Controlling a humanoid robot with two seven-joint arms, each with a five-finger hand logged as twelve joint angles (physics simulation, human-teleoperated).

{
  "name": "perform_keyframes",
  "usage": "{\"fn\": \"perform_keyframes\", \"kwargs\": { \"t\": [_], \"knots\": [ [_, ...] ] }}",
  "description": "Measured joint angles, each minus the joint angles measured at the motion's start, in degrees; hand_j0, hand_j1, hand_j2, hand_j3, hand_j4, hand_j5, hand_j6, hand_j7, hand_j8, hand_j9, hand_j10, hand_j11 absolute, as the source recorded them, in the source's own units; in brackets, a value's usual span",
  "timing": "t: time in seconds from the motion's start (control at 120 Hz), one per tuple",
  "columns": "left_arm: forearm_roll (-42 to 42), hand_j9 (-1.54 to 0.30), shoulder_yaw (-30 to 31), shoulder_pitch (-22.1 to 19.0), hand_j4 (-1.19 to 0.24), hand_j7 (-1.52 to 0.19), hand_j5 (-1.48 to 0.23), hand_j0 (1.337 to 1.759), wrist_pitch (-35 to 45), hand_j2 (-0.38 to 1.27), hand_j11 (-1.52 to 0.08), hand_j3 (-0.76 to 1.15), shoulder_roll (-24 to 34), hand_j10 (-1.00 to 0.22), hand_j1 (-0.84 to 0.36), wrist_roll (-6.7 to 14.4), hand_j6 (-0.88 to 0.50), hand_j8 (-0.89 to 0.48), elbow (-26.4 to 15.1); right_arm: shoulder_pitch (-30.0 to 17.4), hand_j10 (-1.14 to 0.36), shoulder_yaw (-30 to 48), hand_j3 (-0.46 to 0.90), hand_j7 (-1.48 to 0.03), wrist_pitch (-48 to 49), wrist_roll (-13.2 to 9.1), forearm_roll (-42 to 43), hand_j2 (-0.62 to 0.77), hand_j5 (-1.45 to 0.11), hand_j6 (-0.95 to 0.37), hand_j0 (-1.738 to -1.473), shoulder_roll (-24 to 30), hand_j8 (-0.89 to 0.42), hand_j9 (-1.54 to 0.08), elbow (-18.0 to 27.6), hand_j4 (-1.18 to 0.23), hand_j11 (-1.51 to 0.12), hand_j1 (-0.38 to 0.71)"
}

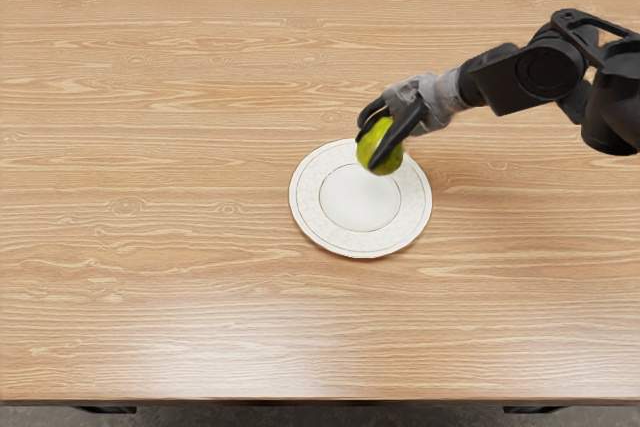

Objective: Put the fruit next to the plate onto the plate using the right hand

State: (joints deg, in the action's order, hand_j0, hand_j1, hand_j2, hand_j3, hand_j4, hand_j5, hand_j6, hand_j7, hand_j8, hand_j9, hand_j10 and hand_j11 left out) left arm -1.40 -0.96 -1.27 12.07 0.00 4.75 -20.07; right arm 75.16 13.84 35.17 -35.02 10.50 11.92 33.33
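**A:** What is on the wooden worktop [150, 277]?

**B:** A white plate [325, 222] with a patterned rim.

**A:** And the right hand [400, 112]?

**B:** It hangs over the plate's far-right rim, holding a yellow-green fruit [380, 149] with its dark fingers [398, 130] wrapped around it. The fruit overlaps that rim. I cannot tell whether it touches the plate or sits just above it.

**A:** How should the placing go?

**B:** I'd carry the fruit a little toward the plate's centre and lower it until it rests on the flat well. Then I'd spread the fingers slowly, so the round fruit doesn't roll off over the rim.
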Motion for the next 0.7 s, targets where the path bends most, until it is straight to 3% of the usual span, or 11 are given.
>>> {"fn": "perform_keyframes", "kwargs": {
  "t": [0.133, 0.242, 0.267, 0.358, 0.45, 0.558, 0.7],
  "knots": [
    [-0.01, -0.02, -0.01, 0.03, -0.01, -0.02, -0.02, 1.658, 0.00, 0.00, -0.02, 0.00, 0.00, -0.01, 0.33, 0.00, -0.01, -0.01, -0.01, 0.11, -0.28, 0.30, 0.00, -1.13, 0.28, -0.01, -0.44, 0.30, -1.20, -0.52, -1.650, -1.82, -0.25, -1.16, 0.44, -0.85, -1.17, 0.20],
    [-0.01, -0.02, -0.03, -0.02, -0.01, -0.02, -0.02, 1.658, 0.00, 0.00, -0.02, 0.00, 0.00, -0.01, 0.33, 0.00, -0.01, -0.01, -0.02, 0.00, -0.29, 0.31, 0.00, -1.12, 0.24, -0.02, -0.52, 0.32, -1.19, -0.55, -1.651, -2.09, -0.29, -1.14, 0.53, -0.84, -1.14, 0.20],
    [-0.01, -0.02, -0.02, -0.04, -0.01, -0.02, -0.02, 1.658, 0.00, 0.00, -0.02, 0.00, 0.00, -0.01, 0.33, 0.00, -0.01, -0.01, -0.02, -0.06, -0.30, 0.35, 0.00, -1.06, 0.16, -0.01, -0.48, 0.29, -1.12, -0.55, -1.652, -2.00, -0.31, -1.08, 0.51, -0.80, -1.08, 0.19],
    [0.00, -0.02, -0.02, 0.04, -0.01, -0.02, -0.02, 1.658, 0.01, 0.00, -0.02, 0.00, 0.00, -0.01, 0.33, 0.00, -0.01, -0.01, -0.03, -0.29, -0.19, 0.29, 0.00, -0.68, -0.03, 0.00, -0.15, 0.18, -0.72, -0.36, -1.654, -0.84, -0.20, -0.69, 0.48, -0.51, -0.69, 0.00],
    [-0.01, -0.02, -0.01, 0.04, -0.01, -0.02, -0.02, 1.658, 0.02, 0.00, -0.02, 0.00, 0.00, -0.01, 0.33, 0.00, -0.01, -0.01, -0.04, -0.28, -0.13, 0.37, 0.00, -0.44, -0.06, 0.00, -0.26, 0.12, -0.46, -0.23, -1.655, 1.60, -0.12, -0.45, 0.50, -0.32, -0.44, -0.13],
    [0.00, -0.02, -0.01, -0.05, -0.01, -0.02, -0.02, 1.658, 0.01, 0.00, -0.02, 0.00, 0.00, -0.01, 0.33, 0.00, -0.01, -0.01, -0.05, 0.00, -0.07, 1.71, 0.00, -0.26, -0.11, 0.01, -2.39, 0.07, -0.27, -0.13, -1.657, 6.22, -0.07, -0.26, 0.53, -0.19, -0.26, -0.22],
    [-0.01, -0.02, -0.01, 0.04, -0.01, -0.02, -0.02, 1.658, 0.01, 0.00, -0.02, 0.00, 0.00, -0.01, 0.33, 0.00, -0.01, -0.01, -0.05, -0.07, -0.04, 2.77, 0.00, -0.13, -0.15, 0.01, -8.67, 0.03, -0.14, -0.07, -1.657, 18.43, -0.04, -0.13, 0.51, -0.09, -0.13, -0.28]
  ]
}}
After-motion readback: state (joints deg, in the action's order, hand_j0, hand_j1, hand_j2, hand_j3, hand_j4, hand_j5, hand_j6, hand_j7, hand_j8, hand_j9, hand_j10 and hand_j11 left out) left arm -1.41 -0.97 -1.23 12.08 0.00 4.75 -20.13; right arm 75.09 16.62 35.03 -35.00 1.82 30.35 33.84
